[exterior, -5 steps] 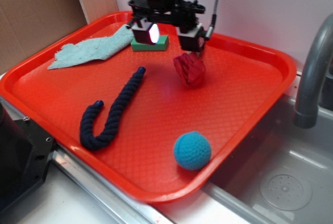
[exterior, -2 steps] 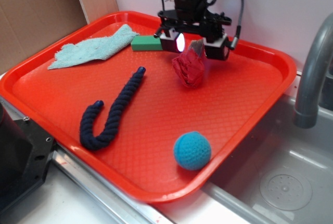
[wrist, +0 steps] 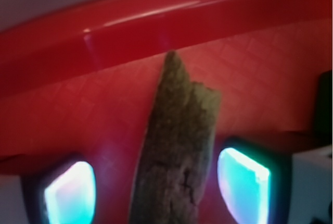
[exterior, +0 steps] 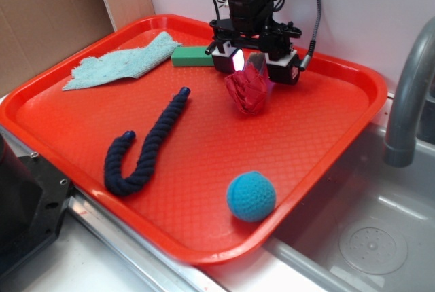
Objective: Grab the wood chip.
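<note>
Nearest the exterior camera, a black object (exterior: pixel 20 204) at the lower left was cut off by the frame edge and could not be identified. On the red tray (exterior: pixel 81 129), a blue crocheted ball (exterior: pixel 251 196) sat near the front rim, with a dark blue rope (exterior: pixel 145 144) curved like a cane to its left. Further back lay a red wrinkly wad (exterior: pixel 248 92), and beyond it, near the tray's far rim, the wood chip (exterior: pixel 256 59) showed only as a small grey-brown tip, the wad covering its lower part. The gripper (exterior: pixel 255 61) hung straight down over the chip, arm upright, its top cut off by the frame. The jaws stood released, one to each side of the chip. In the wrist view the wood chip (wrist: pixel 177 151) rose blurred between two glowing pads (wrist: pixel 70 193), apart from both, its base out of frame. A green block (exterior: pixel 193 56) was partly hidden behind the gripper, and a teal cloth (exterior: pixel 122 64) lay at the far left.
</note>
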You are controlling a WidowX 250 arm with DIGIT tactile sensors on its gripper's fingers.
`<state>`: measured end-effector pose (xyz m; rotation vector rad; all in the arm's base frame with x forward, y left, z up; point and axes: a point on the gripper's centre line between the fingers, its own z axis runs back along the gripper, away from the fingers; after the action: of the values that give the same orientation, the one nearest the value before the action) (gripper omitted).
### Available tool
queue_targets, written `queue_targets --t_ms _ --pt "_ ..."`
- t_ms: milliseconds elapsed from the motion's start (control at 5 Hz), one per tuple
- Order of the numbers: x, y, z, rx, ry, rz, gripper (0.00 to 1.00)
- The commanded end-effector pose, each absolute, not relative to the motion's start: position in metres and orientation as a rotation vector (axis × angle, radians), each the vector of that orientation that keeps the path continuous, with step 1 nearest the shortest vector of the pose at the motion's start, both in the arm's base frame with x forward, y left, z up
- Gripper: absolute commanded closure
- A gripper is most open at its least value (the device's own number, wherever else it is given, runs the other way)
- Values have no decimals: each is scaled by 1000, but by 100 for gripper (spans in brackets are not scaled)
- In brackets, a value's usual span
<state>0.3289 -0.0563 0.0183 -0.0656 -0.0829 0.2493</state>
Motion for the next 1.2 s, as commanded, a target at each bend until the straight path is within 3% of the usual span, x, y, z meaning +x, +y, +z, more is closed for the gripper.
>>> queue_targets --t_ms 0,200,400,600,800,1000 --pt "332 -51 26 -86 -98 244 100" --pt "331 -51 27 -87 -96 228 100" --pt "322 -45 45 -56 -102 233 100" --pt "286 -23 95 -65 -135 261 100" --pt "239 -9 147 11 -116 307 100" --pt "197 7 195 -38 -138 266 100"
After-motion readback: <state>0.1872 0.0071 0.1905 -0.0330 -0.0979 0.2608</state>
